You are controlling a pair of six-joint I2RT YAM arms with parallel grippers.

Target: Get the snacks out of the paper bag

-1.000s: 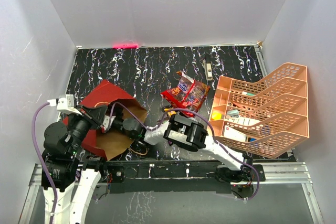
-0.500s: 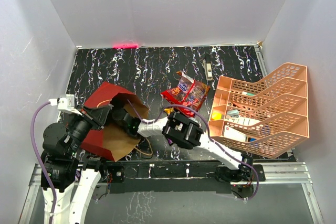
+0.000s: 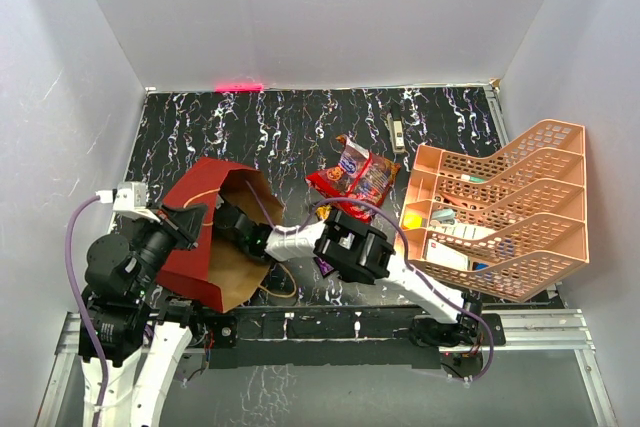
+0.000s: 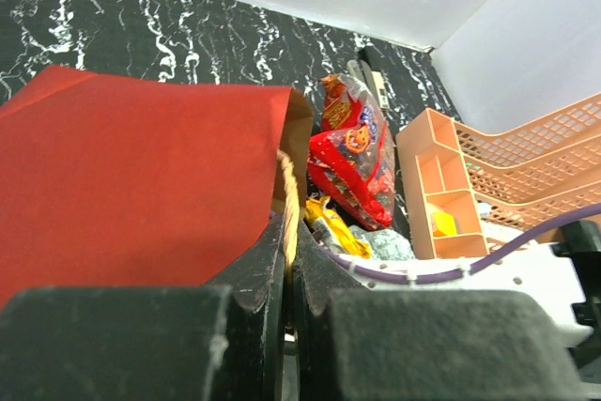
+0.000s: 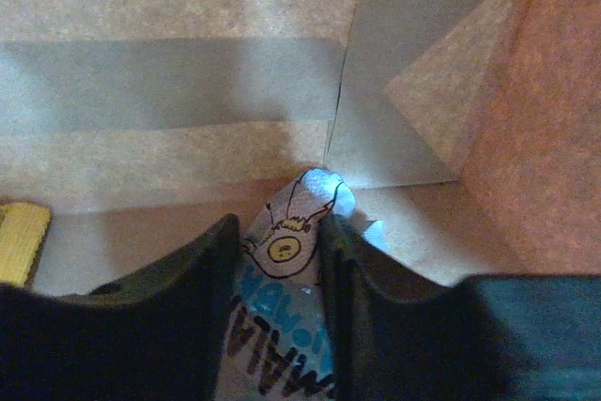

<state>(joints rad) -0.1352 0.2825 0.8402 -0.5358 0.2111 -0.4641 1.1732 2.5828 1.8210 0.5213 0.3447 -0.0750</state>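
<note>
right gripper [image 5: 277, 232]: moved deeper into paper bag [image 3: 205, 237], jaws narrowed onto pale printed packet [image 5: 299, 196] at its bottom | left gripper [image 4: 286, 260]: clamped on bag handle | red chip bags [image 3: 355, 175] already laid outside | lift-out judged next

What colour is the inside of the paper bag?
Plain brown, though the paper bag is red outside. The right wrist view shows it best.

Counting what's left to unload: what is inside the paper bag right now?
Inside the paper bag, the right gripper pinches a pale packet with blue lettering; a yellow item shows at the edge. Anything under the gripper or beyond that view is hidden.
</note>
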